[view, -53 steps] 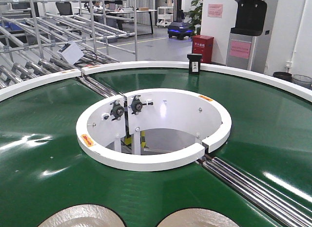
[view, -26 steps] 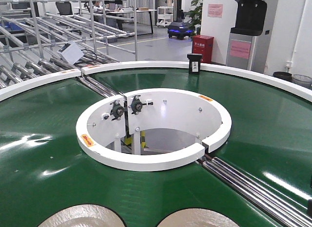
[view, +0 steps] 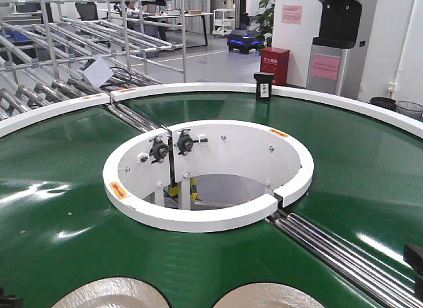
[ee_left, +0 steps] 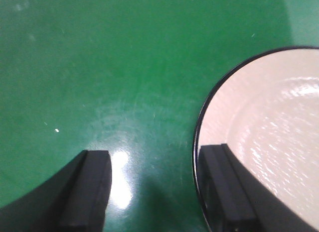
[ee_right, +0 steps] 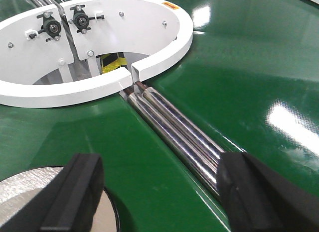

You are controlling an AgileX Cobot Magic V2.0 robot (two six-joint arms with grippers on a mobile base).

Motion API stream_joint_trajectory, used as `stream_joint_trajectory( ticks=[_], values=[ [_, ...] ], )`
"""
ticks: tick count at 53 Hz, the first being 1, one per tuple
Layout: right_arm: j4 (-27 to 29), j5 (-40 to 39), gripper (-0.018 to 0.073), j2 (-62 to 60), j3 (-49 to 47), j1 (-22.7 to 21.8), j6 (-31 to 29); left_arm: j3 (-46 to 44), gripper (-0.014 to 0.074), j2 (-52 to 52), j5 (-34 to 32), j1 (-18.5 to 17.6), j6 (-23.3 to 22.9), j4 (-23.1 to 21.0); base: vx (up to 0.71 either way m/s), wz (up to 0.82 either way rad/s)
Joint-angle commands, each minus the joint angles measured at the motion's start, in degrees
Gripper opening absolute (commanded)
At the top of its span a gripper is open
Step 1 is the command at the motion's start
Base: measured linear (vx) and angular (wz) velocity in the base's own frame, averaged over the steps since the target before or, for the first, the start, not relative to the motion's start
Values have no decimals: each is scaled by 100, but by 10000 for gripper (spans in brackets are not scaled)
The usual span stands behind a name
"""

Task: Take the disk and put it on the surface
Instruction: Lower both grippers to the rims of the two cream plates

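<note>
Two beige disks with thin black rims lie on the green conveyor belt (view: 59, 189) at the near edge, the left disk (view: 109, 293) and the right disk (view: 268, 296). My left gripper (ee_left: 157, 192) is open low over the belt; its right finger (ee_left: 224, 187) overlaps the rim of the left disk (ee_left: 264, 132), and its left finger stands over bare belt. My right gripper (ee_right: 159, 192) is open above the belt, its left finger over the edge of the right disk (ee_right: 20, 192). The dark glossy surface of the belt is in view.
A white ring guard (view: 211, 215) surrounds the hole at the belt's centre. Steel rollers (ee_right: 174, 127) run from the ring's gap toward my right gripper's right finger. A white outer rim (view: 198, 88) bounds the belt, with roller racks (view: 59, 50) behind.
A dark part of my right arm has come into the front view's lower right edge. A sliver of the left arm has appeared at the lower left corner. The disks have barely shifted.
</note>
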Motion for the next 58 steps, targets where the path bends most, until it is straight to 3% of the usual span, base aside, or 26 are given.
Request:
stream_joint_trajectory(
  ticks=[1, 7, 12, 16, 25, 32, 38, 51, 58],
  values=[
    [-8, -416, 541, -7, -182, -28, -74, -416, 494, 258, -193, 3, -130, -124, 0, 0],
    [-8, -416, 541, -7, -182, -28, -74, -783, 452, 752, -121, 211, -87, -409, 0, 0],
    [-2, -416, 541, -7, -182, -28, -74, -1020, 403, 1013, -9, 536, 434, -1077, 0, 0],
    [-2, -416, 541, -7, -182, -28, -74, -1164, 389, 1170, 140, 805, 1216, -1843, 0, 0],
    [-2, -416, 541, -7, -182, -28, -74, -1330, 391, 1638, 1214, 1435, 3791, -3892, 0, 0],
    [-2, -416, 541, -7, -182, -28, -74, -1330, 402, 2132, 2015, 1671, 5050, -5019, 0, 0],
    [-2, -416, 541, -7, -182, -28, -74, -1330, 407, 2470, 2321, 1638, 5670, -5443, 0, 0],
    [-1, -409, 541, -2, -182, -28, -74, -1330, 407, 3077, 2666, 1618, 5923, -5747, 0, 0],
    [-1, -404, 541, 71, -182, -28, -74, -1330, 407, 3246, 2928, 1439, 6454, -6117, 0, 0]
  ],
)
